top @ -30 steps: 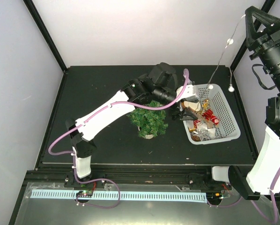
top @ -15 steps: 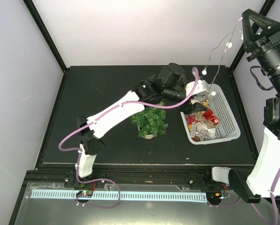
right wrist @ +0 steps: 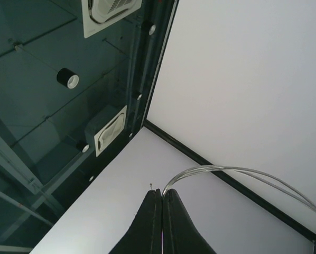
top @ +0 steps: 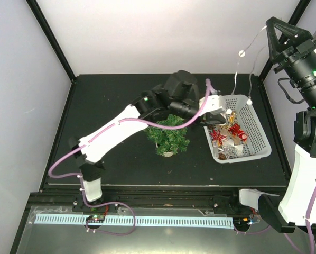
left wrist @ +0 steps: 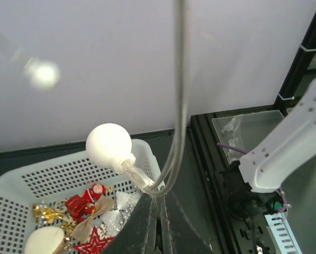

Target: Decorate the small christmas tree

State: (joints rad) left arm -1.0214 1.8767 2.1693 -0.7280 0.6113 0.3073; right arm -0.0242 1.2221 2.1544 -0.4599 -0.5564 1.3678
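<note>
The small christmas tree (top: 168, 138) stands mid-table, bare. Left gripper (left wrist: 159, 203) pinches the light string (left wrist: 179, 106) over the basket (top: 253, 132); right gripper (right wrist: 161, 198) pinches its far end aloft. Draping remains.

Dark-green needles are seen on the small christmas tree (top: 169, 138); a perforated white basket (top: 256, 138), frame centre-right, is filled with red, silver and gold ornaments (top: 228, 140).

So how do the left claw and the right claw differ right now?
The left claw is low at the white basket, shut on the light string beside a round bulb. The right claw is raised high, pinching the same string's upper end. Both are shut on it.
</note>
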